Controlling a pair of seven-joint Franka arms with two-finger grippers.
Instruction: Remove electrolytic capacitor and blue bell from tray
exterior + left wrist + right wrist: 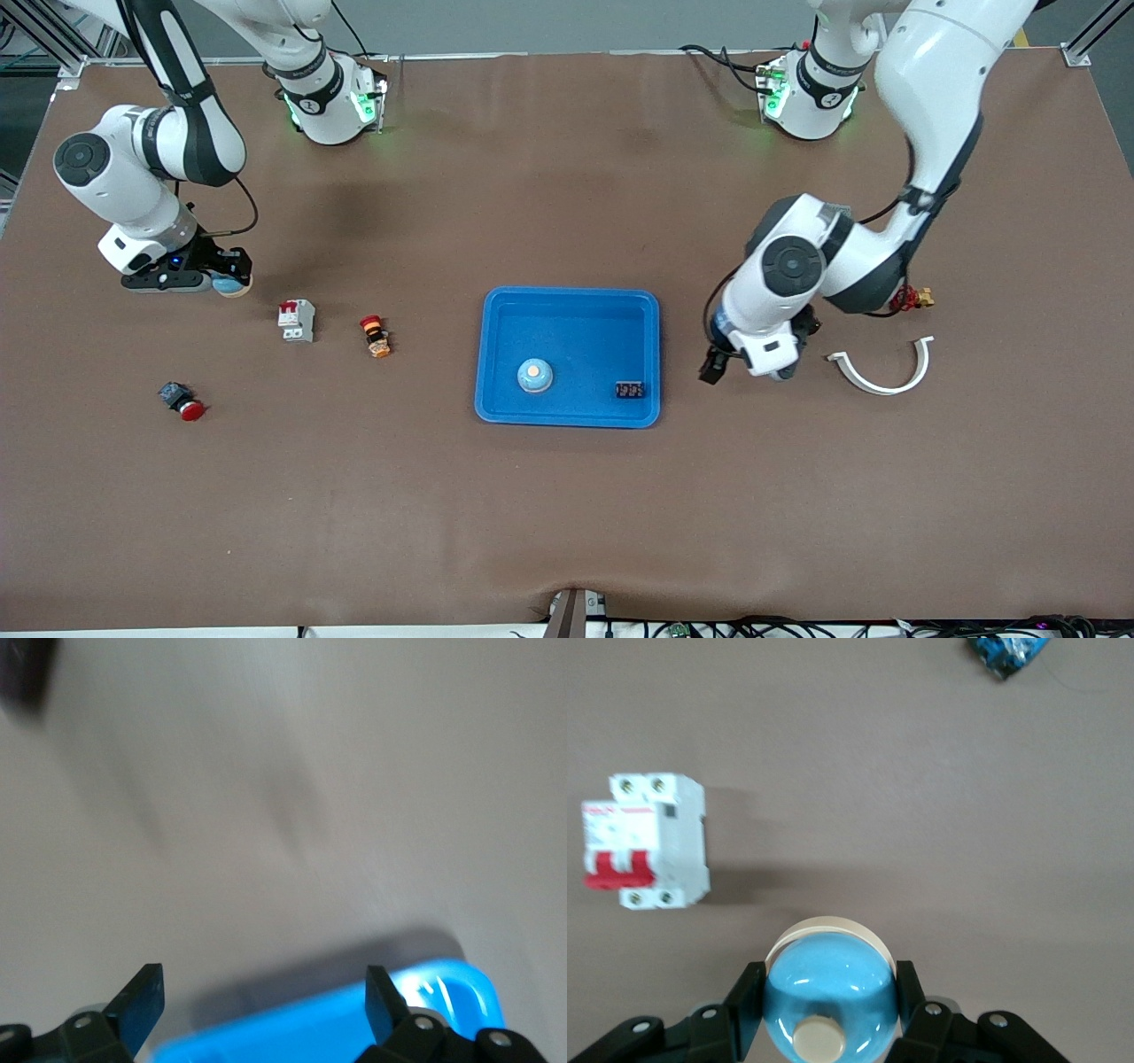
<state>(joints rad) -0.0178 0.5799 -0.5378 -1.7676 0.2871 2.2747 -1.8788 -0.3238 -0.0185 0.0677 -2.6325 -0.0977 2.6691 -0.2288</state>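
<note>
Blue domed plastic bell (830, 992), pinched in the right tool (830, 1010), sat low over the brown surface (567, 514) outside the bright-blue rectangular tray (571, 301), while the spread left tool (264, 1001) hovered beside the tray, where a second bell-like blue dome (535, 375) and a small dark component (630, 389) remained.

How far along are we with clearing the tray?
Done: one blue bell is out of the tray.
In hand: the right pincer grips that bell at the right arm's end of the table.
Left: the tray holds a second blue bell and a small black part; the left pincer hangs open beside the tray.
</note>
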